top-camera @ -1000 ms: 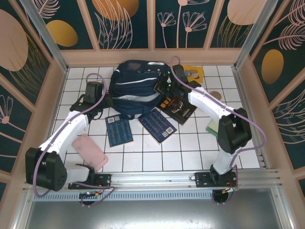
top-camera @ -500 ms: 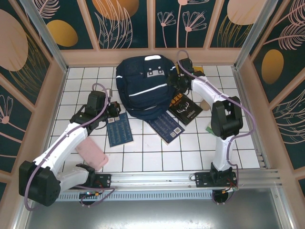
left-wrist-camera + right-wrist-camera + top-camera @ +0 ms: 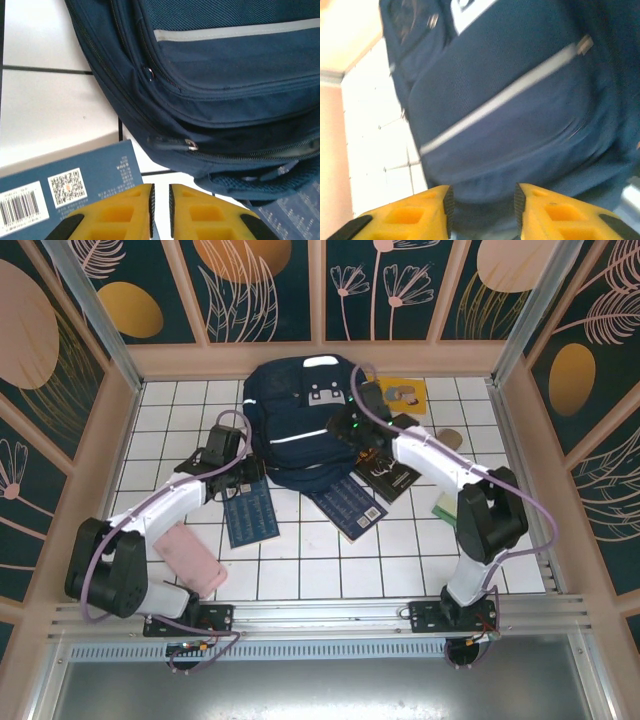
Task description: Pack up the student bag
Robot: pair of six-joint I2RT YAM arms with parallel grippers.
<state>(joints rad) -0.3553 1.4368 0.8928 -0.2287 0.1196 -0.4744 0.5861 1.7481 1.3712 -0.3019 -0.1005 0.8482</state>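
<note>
The large navy-blue fabric backpack (image 3: pixel 300 425) with thin white stripes lies flat at 12 o'clock on the white-tiled table (image 3: pixel 320 570), its grey-white patch towards the far wall. In the left wrist view its zipped lower pockets (image 3: pixel 225 75) bulge over the tiles.

The left gripper (image 3: pixel 243 478) sits at the bag's 8 o'clock, just beside its edge. Its yellow jaws (image 3: pixel 160 210) are released to a narrow slit with nothing between them, hovering over the corner of a blue barcoded book (image 3: pixel 65 185) that lies at the bag's 7 o'clock (image 3: pixel 248 512).

The right gripper (image 3: pixel 342 432) is over the bag's 3 o'clock side, jaws (image 3: pixel 483 205) parted wider and grasping nothing, blurred navy fabric (image 3: pixel 510 110) beyond them.

A second blue book (image 3: pixel 348 502) lies at 5 o'clock, partly under the bag, a black book (image 3: pixel 385 470) at 4 o'clock and a yellow book (image 3: pixel 405 395) at 2 o'clock. A pink soft pouch (image 3: pixel 190 555) rests well apart at 7 o'clock.
</note>
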